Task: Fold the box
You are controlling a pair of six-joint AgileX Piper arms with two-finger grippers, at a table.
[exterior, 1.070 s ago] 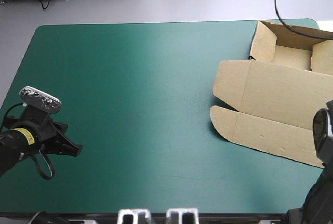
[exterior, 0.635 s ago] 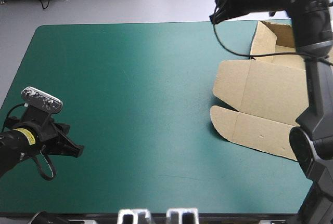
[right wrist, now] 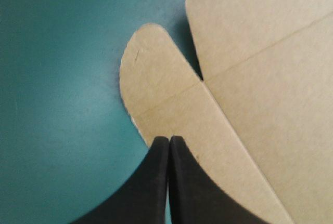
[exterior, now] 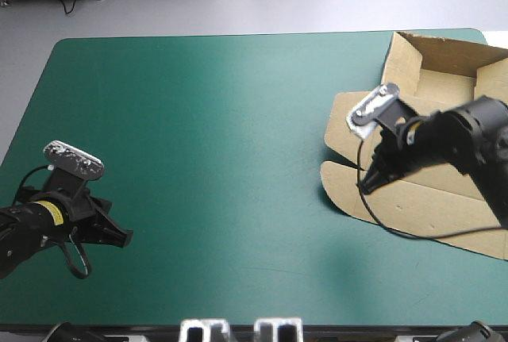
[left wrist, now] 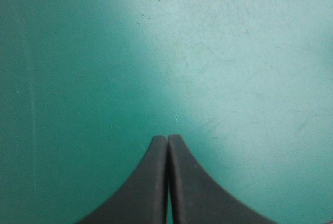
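near the table's front-left corner: left gripper (exterior: 121,237), black fingers pressed together tip to tip in one pointed arch, closed on nothing. hangs low over the teal-green cover (exterior: 222,136), tips aimed toward the table's middle, well apart from the box. farther in, on the right side: right gripper (exterior: 367,183), likewise closed tip to tip, no board between the fingers. points down at the near-left part of the brown box (exterior: 413,207), tips over the rounded flap (right wrist: 151,73) beside the notch between two panels; cannot tell whether touching. lies flat here as lid and flaps; beyond, at the far right corner, rises into an open tray with raised walls (exterior: 403,68).
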